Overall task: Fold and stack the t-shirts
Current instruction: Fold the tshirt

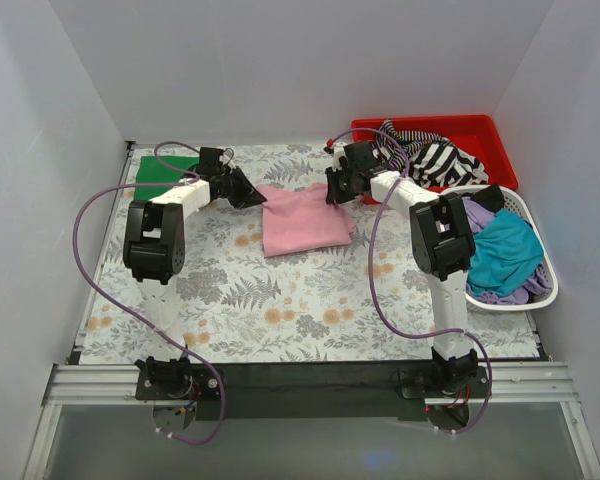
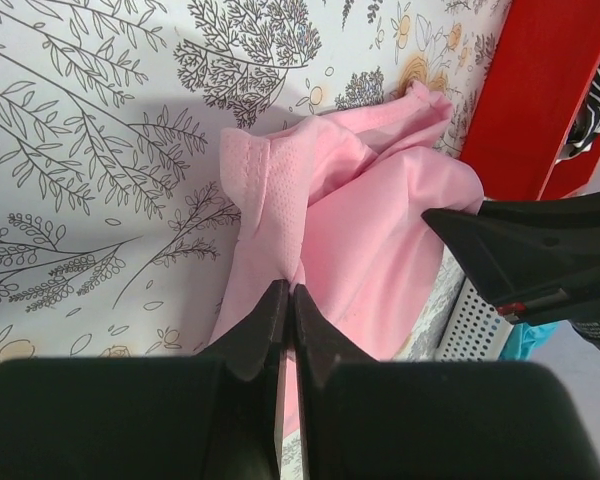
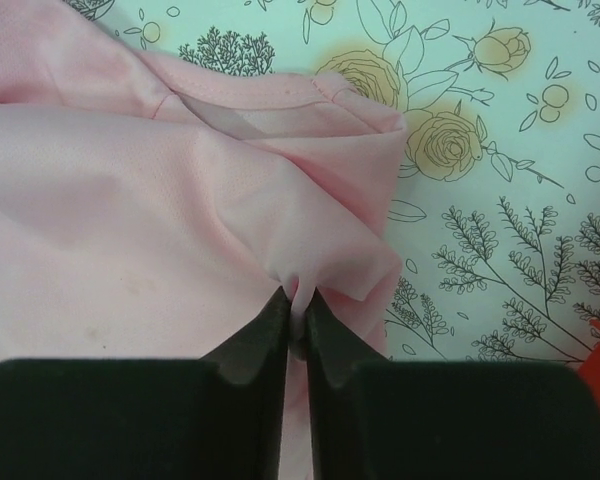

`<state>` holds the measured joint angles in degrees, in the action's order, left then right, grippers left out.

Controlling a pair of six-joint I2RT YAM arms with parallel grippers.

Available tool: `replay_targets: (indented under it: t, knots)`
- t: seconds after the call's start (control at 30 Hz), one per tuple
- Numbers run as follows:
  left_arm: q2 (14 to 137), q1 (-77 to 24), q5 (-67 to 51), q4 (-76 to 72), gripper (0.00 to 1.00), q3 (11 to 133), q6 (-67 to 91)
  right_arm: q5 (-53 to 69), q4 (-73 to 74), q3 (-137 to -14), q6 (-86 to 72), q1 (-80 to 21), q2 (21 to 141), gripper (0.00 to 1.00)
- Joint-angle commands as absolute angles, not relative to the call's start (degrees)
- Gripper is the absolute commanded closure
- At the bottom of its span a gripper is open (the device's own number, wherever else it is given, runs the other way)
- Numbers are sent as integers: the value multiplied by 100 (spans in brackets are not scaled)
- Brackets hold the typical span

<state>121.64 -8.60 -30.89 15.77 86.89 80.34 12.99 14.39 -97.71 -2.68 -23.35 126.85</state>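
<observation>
A light pink t-shirt (image 1: pixel 302 222) lies partly folded at the middle back of the flowered table (image 1: pixel 280 300). My left gripper (image 1: pixel 252 196) pinches the shirt's left edge; in the left wrist view its jaws (image 2: pixel 288 292) are shut on a fold of pink cloth (image 2: pixel 380 240). At the shirt's far right corner, my right gripper (image 1: pixel 336 192) is shut on a pinch of the same shirt (image 3: pixel 180 200), seen at its tips (image 3: pixel 300 296). A folded dark green t-shirt (image 1: pixel 165 168) rests at the back left. Striped (image 1: pixel 432 155), teal (image 1: pixel 505 250) and purple (image 1: pixel 480 215) shirts sit in containers at the right.
A red bin (image 1: pixel 480 130) stands at the back right with the striped shirt in it. A white perforated basket (image 1: pixel 540 280) at the right holds the teal and purple shirts. White walls close in the table on three sides.
</observation>
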Motion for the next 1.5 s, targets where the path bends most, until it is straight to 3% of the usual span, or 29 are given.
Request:
replay_targets:
  t: [0.0,0.03,0.17,0.77,0.9,0.97,1.07,1.1,1.2,1.47]
  knots:
    - [12059,-888,-3252,1696,100,8877,7981,1283,1310,-9896,-176,-2338,12296,74]
    - [12050,-888,-3243,1714,87,8868,7972,1283,1310,-9888,-176,-2329,12305,70]
    - [12093,-888,-3208,1801,74,8947,7919,1292,1310,-9896,-176,-2329,12349,61]
    - [11760,-949,-2866,2391,72,8921,7735,800,1424,-10107,-88,-2312,12366,55]
    - [12014,-949,-3014,2417,85,9088,7664,914,1433,-10221,-97,-2312,12480,56]
    - [12181,-958,-3058,2382,98,9175,7699,984,1450,-10291,-97,-2303,12550,60]
    - [12313,-958,-3032,2286,100,9263,7717,1107,1477,-10388,-97,-2276,12630,76]
    - [12348,-958,-3015,2276,100,9298,7717,1116,1485,-10406,-97,-2276,12647,87]
    - [12454,-958,-2979,2233,100,9474,7725,1178,1503,-10459,-88,-2259,12683,98]
    - [12235,-862,-2787,2224,100,9782,7769,1248,1485,-10503,-18,-2259,12534,99]
